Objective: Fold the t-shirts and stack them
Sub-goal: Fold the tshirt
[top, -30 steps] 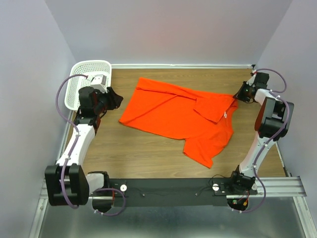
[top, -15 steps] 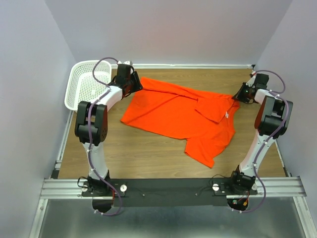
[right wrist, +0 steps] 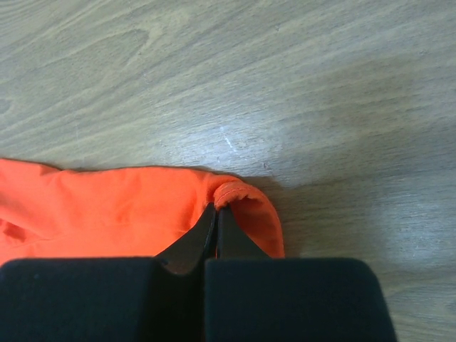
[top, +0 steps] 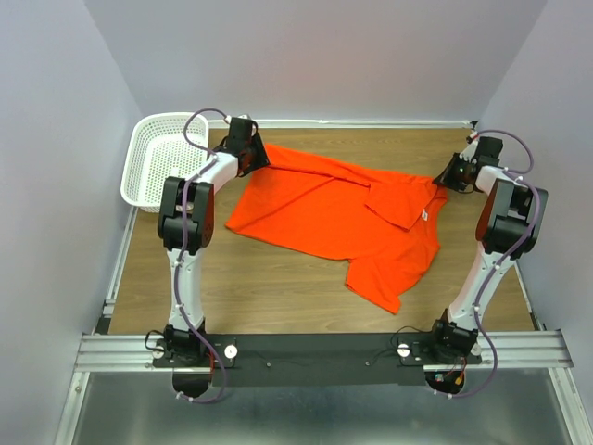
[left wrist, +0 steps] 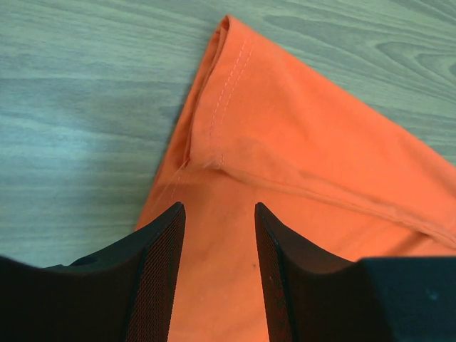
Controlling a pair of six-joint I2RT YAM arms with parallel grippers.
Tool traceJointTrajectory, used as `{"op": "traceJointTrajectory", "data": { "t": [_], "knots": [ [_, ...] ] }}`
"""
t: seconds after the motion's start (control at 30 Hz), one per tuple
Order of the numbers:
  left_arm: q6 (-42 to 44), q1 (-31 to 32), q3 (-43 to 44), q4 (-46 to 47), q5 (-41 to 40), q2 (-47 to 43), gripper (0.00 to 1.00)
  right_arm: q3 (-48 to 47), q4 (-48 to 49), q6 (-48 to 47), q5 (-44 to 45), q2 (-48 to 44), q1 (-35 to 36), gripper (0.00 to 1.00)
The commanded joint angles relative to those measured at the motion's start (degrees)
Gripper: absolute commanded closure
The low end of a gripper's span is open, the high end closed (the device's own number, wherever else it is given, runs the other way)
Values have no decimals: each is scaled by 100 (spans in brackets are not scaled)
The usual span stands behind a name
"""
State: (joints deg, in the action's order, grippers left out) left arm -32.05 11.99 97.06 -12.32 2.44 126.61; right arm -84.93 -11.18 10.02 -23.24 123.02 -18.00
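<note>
T-shirt: spread out, partly folded, on worktop, just right of basket. Your left pincer has swung away from basket onto shirt corner nearest it. Jaws half apart over seam, nothing gripped yet. Right pincer, far side from basket, clamped tight on shirt edge. Close left, and you likely have both corners for next fold.

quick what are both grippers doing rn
Left gripper: open over a corner of the t-shirt, holding nothing.
Right gripper: closed, pinching the t-shirt's edge.
</note>
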Motion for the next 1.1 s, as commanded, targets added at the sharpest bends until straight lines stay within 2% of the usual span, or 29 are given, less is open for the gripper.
{"op": "traceJointTrajectory", "data": {
  "t": [0.0,0.53,0.6,0.7,0.73,0.8,0.83,1.0,1.07],
  "knots": [
    [-170,-4,331,-78,-112,338,48,-103,63,-9,-136,82,-19,99],
    [-187,-30,955,-236,-200,866,53,-77,63,-27,-172,99,-19,99],
    [-179,-39,973,-236,-200,883,59,-86,63,-27,-172,108,-19,99],
    [-135,-47,982,-227,-200,883,71,-94,72,-18,-172,117,-19,99],
    [-117,-56,991,-227,-200,866,78,-94,63,-18,-172,117,-19,99],
    [-91,-65,982,-219,-165,848,83,-94,63,-27,-154,117,-19,99],
    [-73,-74,982,-210,-130,831,88,-86,63,-35,-154,117,-19,99],
    [23,-100,920,-218,-200,682,100,-94,63,-53,-66,99,-19,99],
    [102,-109,885,-227,-410,594,100,-94,63,-62,-31,73,-28,99]
  ]
}}
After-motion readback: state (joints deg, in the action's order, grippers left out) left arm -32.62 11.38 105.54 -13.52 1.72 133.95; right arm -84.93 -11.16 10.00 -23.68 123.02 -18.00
